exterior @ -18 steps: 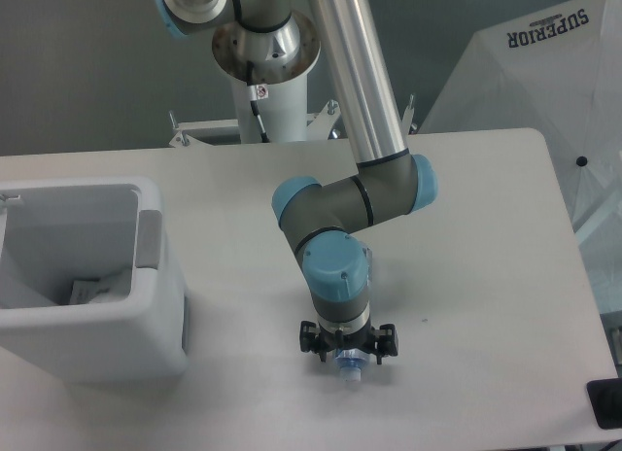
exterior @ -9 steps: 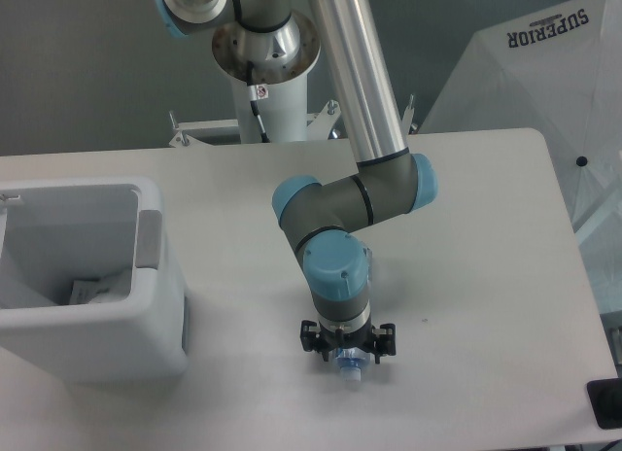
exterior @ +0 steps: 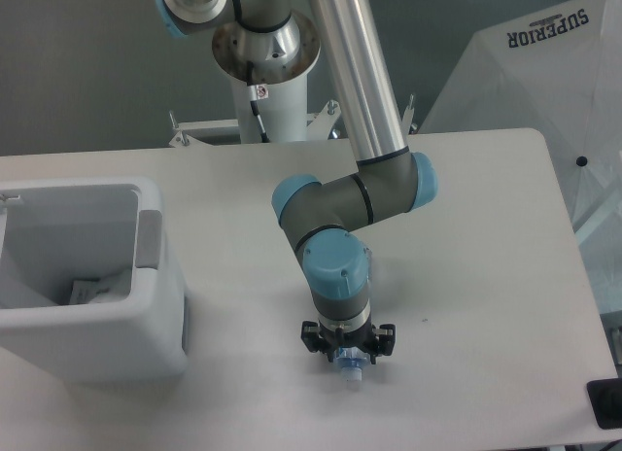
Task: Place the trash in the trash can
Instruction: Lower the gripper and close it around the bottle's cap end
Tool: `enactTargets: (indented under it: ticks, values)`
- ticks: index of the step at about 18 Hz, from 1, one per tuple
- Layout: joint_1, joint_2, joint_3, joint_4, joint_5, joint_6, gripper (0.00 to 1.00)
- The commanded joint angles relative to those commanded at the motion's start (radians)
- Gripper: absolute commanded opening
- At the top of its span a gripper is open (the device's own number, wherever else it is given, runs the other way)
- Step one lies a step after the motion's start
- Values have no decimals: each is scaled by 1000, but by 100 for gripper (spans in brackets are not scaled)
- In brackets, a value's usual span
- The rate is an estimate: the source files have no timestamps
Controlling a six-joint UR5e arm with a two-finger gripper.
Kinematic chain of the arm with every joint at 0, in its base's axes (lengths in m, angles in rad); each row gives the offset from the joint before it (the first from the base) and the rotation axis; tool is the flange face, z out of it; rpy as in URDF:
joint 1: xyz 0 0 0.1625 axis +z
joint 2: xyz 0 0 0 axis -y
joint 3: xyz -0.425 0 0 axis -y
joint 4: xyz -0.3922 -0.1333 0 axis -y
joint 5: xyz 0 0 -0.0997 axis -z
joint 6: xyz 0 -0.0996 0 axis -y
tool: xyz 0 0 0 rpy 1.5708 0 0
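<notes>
On the table, fixed camera: the gripper (exterior: 348, 359) points straight down near the table's (exterior: 486, 276) front edge, with the bottle (exterior: 348, 370) under it, only its bluish cap end showing.
Claw state: fingers sit close on either side of the bottle; whether they actually pinch it cannot be told from this angle.
Bottle handling: judged light, thin-walled and smooth, likely to slip or dent; a grasp across the middle of the body seems safest.
Bag: the clear plastic bag (exterior: 97, 290) already lies inside the trash can (exterior: 146, 315), well apart to the left.
Arm pose: the forearm descends steeply from the base, elbow bent, wrist vertical over the bottle.
</notes>
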Motion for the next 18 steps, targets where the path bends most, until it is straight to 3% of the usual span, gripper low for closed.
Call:
enactTargets:
  ticks: [13,16,18]
  values:
    - [2,6,3,0,0,2,68]
    - [5,34,6,-2,-5,2,68]
    - [9,46,5,-2,-5,2,63]
